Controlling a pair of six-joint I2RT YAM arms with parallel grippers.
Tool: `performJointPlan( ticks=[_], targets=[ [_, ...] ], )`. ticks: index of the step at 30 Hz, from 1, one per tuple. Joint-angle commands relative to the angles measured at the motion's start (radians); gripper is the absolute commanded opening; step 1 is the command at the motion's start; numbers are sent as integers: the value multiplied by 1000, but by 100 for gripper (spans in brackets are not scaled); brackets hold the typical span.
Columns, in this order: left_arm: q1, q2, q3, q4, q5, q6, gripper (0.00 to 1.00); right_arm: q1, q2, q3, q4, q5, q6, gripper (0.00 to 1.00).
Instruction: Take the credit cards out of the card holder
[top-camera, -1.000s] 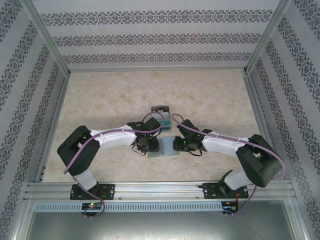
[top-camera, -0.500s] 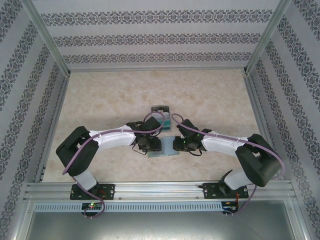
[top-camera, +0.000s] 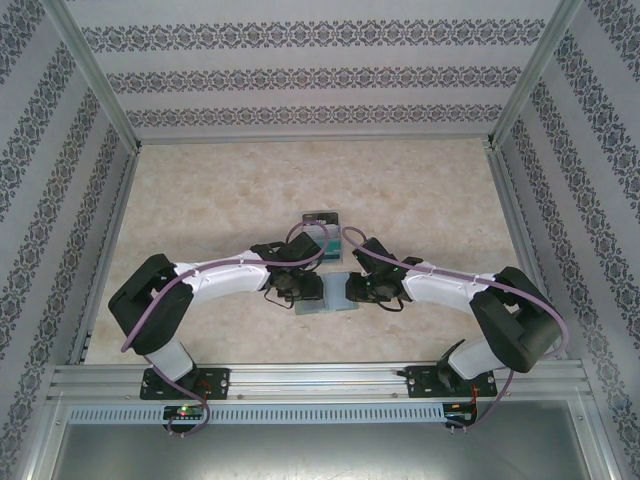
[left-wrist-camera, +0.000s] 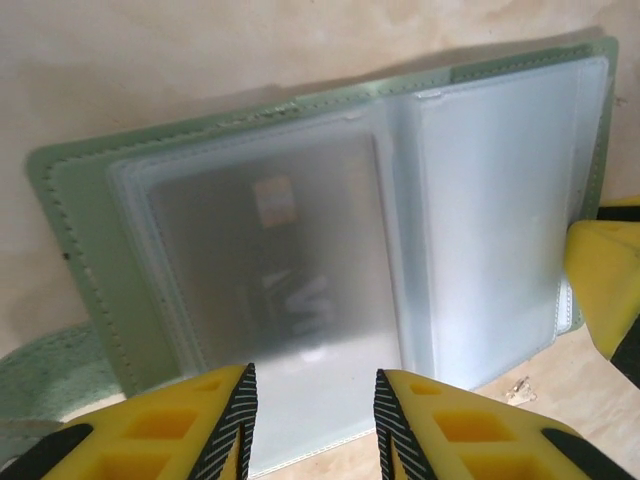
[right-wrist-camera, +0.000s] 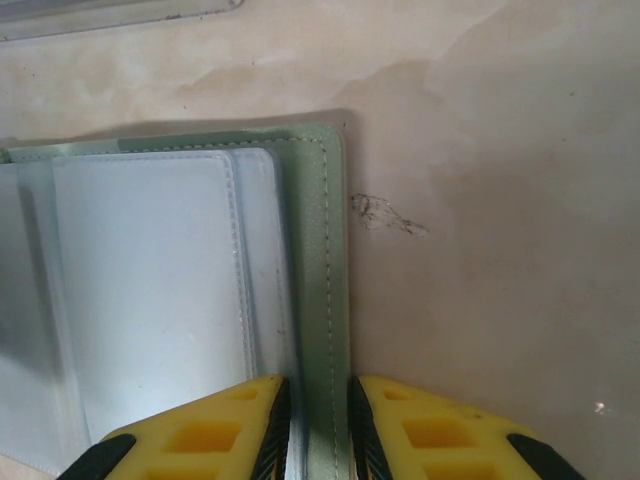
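Card holder (left-wrist-camera: 70, 230) open, one credit card (left-wrist-camera: 285, 270) still sleeved (stack (top-camera: 322, 226) out, I think); right tool (right-wrist-camera: 318, 390) pinches its edge, left tool (left-wrist-camera: 315, 385): can't tell.

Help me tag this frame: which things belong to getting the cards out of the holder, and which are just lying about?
Job: card holder, card in its sleeve, loose cards beyond it, left gripper, right gripper.
Lying about: table scuff, patterned walls, metal frame.

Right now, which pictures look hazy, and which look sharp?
Left wrist: the dark rectangular credit card looks foggy behind the frosted sleeve of the grey-green card holder. Right wrist: the holder's stitching is crisp. Top external: even, soft light.
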Motion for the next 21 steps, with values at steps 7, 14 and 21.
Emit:
performJointPlan(
  ticks=[7, 14, 21],
  targets=[
    [-8, 17, -3, -52, -31, -12, 37, 31, 46, 7, 21, -22, 12, 26],
    [-7, 33, 1, -55, -28, -10, 37, 34, 45, 8, 19, -21, 13, 26],
    [-6, 38, 2, -67, -37, -15, 37, 34, 52, 12, 18, -22, 14, 26]
  ],
)
